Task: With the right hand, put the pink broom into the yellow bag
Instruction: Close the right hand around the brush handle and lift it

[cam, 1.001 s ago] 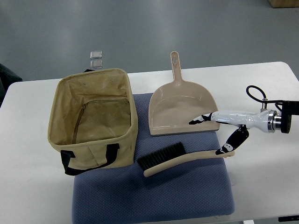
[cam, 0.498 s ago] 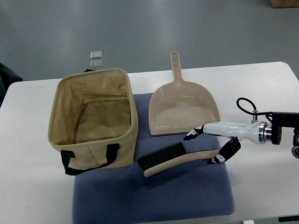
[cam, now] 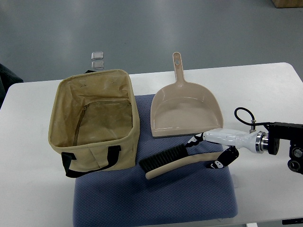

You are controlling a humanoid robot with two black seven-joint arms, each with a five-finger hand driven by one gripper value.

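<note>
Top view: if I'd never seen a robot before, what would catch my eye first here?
Probably the white robot right hand reaching in from the right edge, its black-tipped fingers spread around the handle of the pink broom lying on a blue mat. Left of it sits a big open yellow bag, and just behind the broom lies a pink dustpan.

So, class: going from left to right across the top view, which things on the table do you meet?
Yellow bag → pink broom → right hand. The dustpan overlaps the broom's span, so it is left out.
</note>
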